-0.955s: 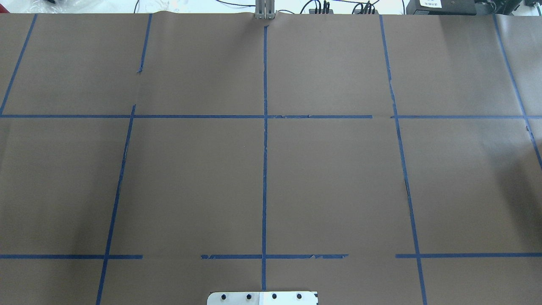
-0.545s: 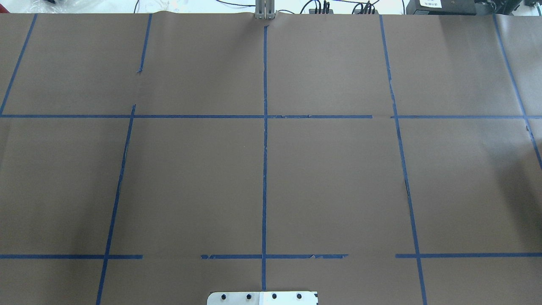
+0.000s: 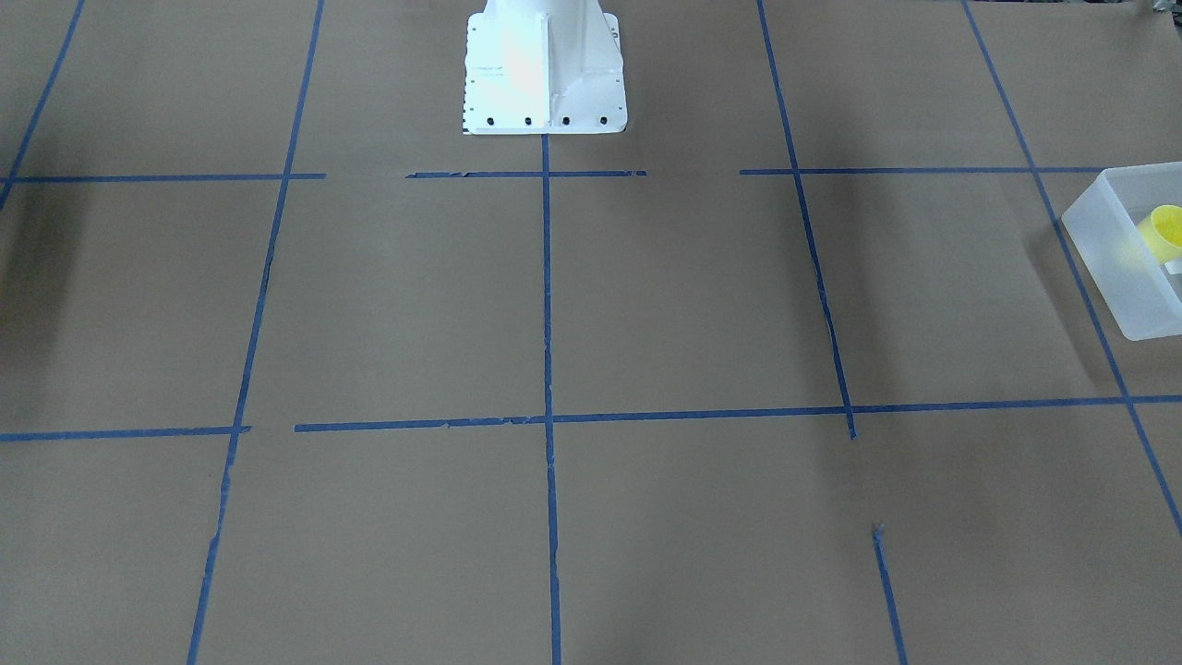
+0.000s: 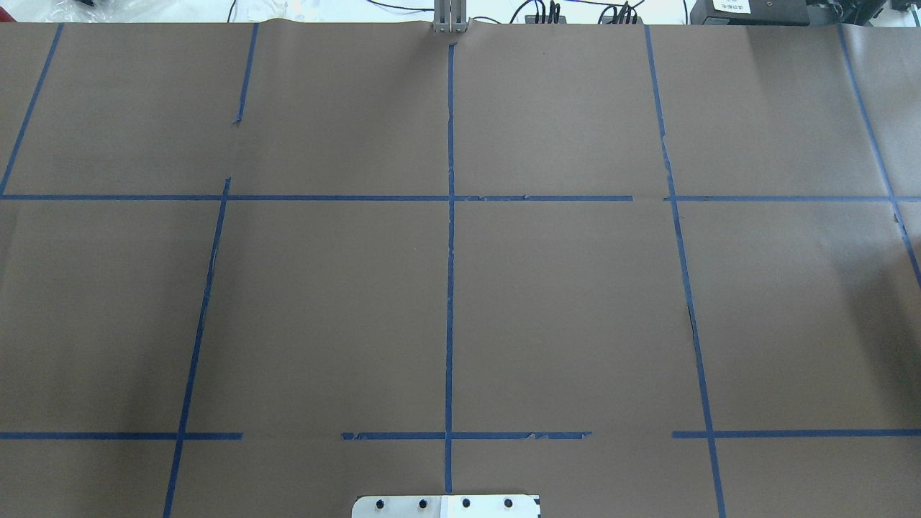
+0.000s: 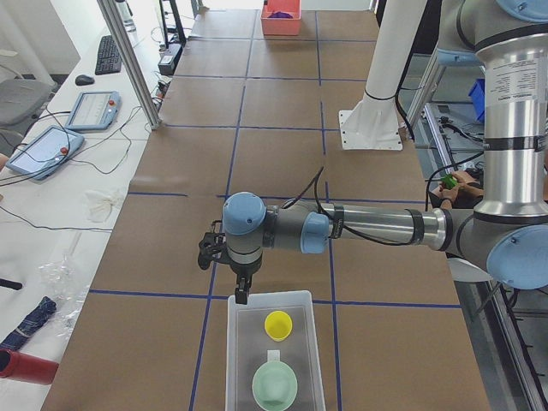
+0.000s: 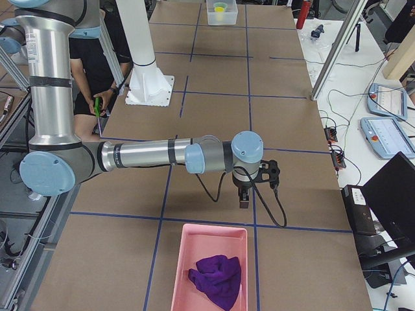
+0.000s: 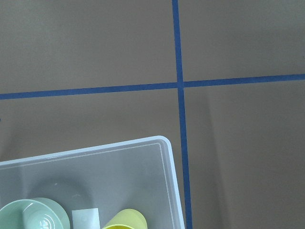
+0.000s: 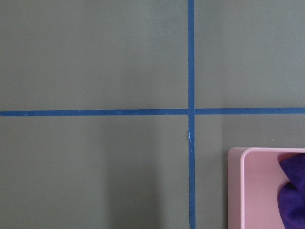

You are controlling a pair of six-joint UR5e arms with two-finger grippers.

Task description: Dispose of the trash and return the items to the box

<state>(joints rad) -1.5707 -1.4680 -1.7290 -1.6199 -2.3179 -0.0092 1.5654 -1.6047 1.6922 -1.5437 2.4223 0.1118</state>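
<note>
Exterior left view: our left claw point(image 5: 241, 296) hangs just beyond the box point(image 5: 233, 351) rim; yellow cup point(image 5: 277, 324) sits inside w/ mint bowl point(image 5: 275, 387); right claw point(image 6: 244, 202) hangs near pink bin point(image 6: 194, 228) w/ purple cloth point(image 6: 217, 280); can't tell either claw's grip state; we judge sorting approx. done; next: retract arms.

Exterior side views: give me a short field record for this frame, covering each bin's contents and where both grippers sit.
frosted box: holds yellow cup and mint-green bowl
pink bin: holds purple cloth
left gripper: hangs by the frosted box's far edge; open or shut cannot be told
right gripper: hangs over the table just beyond the pink bin; open or shut cannot be told
</note>
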